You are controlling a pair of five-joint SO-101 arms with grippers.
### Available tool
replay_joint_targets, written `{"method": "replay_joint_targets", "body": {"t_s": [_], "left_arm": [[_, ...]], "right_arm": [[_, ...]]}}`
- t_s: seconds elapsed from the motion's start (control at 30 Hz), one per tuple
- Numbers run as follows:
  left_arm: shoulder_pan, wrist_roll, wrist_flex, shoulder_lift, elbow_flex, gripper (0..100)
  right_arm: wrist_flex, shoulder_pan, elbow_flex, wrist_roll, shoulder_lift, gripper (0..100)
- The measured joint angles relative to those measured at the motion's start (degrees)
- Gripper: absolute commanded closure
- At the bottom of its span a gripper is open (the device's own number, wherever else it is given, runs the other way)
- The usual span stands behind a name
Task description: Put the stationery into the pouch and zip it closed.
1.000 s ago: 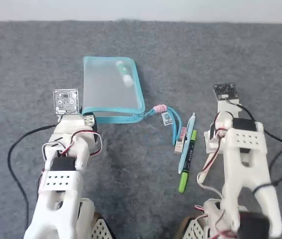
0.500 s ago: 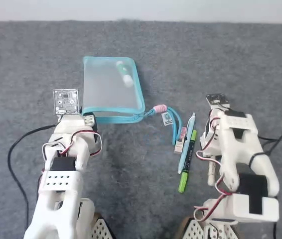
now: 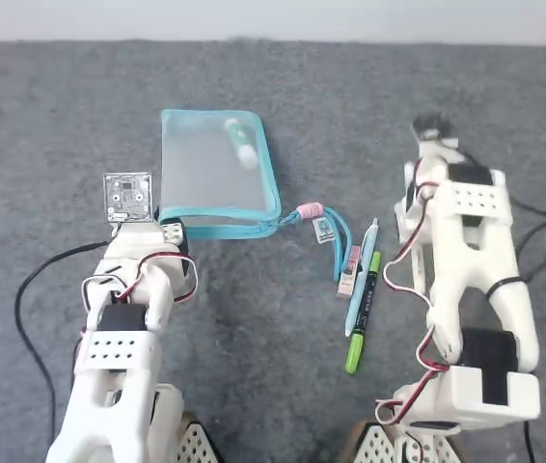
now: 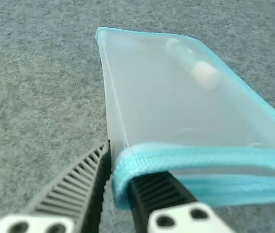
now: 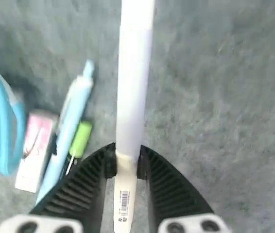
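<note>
The clear pouch with teal trim (image 3: 217, 174) lies flat at the back left, with a white and green item (image 3: 242, 143) inside. My left gripper (image 4: 119, 175) is shut on the pouch's teal zipper edge (image 4: 142, 162) at its near left corner. My right gripper (image 5: 126, 156) is shut on a white pen (image 5: 133, 73), held above the carpet. Below it lie a light blue pen (image 5: 72, 111), a green highlighter (image 5: 81, 138) and a pink eraser (image 5: 34, 150). In the high view these lie between the arms: the blue pen (image 3: 363, 275), highlighter (image 3: 362, 313) and eraser (image 3: 351, 270).
A blue strap (image 3: 336, 231) with a pink zipper pull (image 3: 309, 209) trails from the pouch's near right corner toward the eraser. The right arm (image 3: 461, 241) stands over the grey carpet to the right of the pens. Cables run beside both arm bases.
The right arm has moved a little toward the back, carrying the white pen up off the carpet. The left arm and pouch have not moved.
</note>
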Motion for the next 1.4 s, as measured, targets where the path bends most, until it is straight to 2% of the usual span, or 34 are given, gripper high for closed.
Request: {"method": "replay_joint_targets", "body": {"t_s": [0.1,0.23,0.3,0.57,0.9,1.13,1.4], "left_arm": [[0.0,0.0,0.0,0.0,0.0,99],[0.0,0.0,0.0,0.0,0.0,99],[0.0,0.0,0.0,0.0,0.0,99],[-1.6,0.0,0.0,0.0,0.0,99],[-1.5,0.0,0.0,0.0,0.0,99],[-1.5,0.0,0.0,0.0,0.0,99],[-1.5,0.0,0.0,0.0,0.0,99]], "right_arm": [[0.2,-1.3,-0.7,1.0,0.0,96.8],[0.2,-4.5,-0.7,2.4,0.0,86.1],[0.2,-4.8,-0.7,2.4,0.0,83.9],[1.7,-4.7,3.3,2.1,0.0,85.8],[-7.7,-4.5,17.8,1.3,0.0,85.9],[-14.8,-3.6,21.9,1.3,0.0,98.0],[-15.2,-2.6,22.2,0.0,-0.4,99.1]]}}
